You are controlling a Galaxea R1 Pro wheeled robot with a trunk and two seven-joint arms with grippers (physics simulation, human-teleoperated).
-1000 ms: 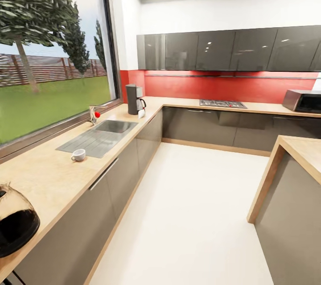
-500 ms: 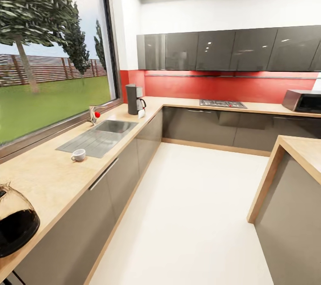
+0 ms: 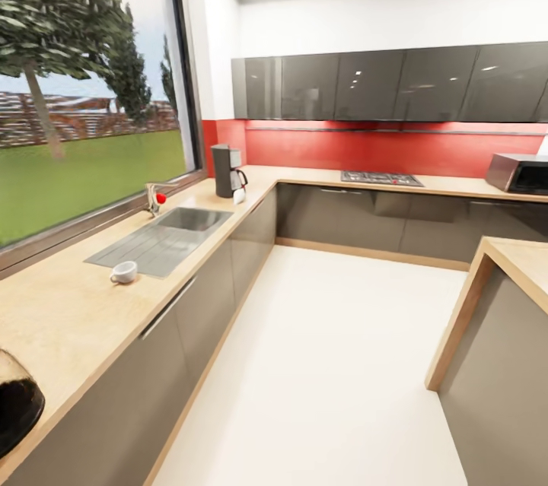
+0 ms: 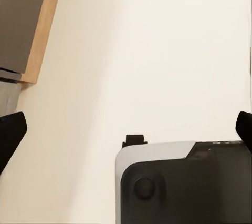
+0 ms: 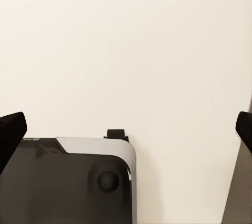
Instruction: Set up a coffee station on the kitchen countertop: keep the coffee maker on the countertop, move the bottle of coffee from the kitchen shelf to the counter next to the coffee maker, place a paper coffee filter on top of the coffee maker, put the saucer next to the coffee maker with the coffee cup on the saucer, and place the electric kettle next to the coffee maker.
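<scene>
The coffee maker (image 3: 227, 170) stands at the far corner of the wood-grain countertop (image 3: 68, 311), with a small white thing that looks like the paper coffee filter (image 3: 240, 195) just beside it. A white coffee cup (image 3: 124, 271) sits on the countertop near the sink's draining board. The electric kettle (image 3: 14, 404) is cut off at the lower left edge. The bottle of coffee, the kitchen shelf and the saucer are out of view. My left gripper (image 4: 126, 132) and right gripper (image 5: 126, 129) hang open over the pale floor, nothing between their fingers.
A steel sink (image 3: 164, 239) with a red-knobbed tap (image 3: 155, 198) lies between cup and coffee maker. A hob (image 3: 379, 178) and a microwave (image 3: 521, 173) sit on the back counter. An island counter (image 3: 517, 258) juts in at right. The robot's base (image 4: 184, 184) shows under both wrists.
The whole head view has shifted, so the camera has moved; the kettle and cup now sit further left and lower in the picture. No object has moved on the countertop.
</scene>
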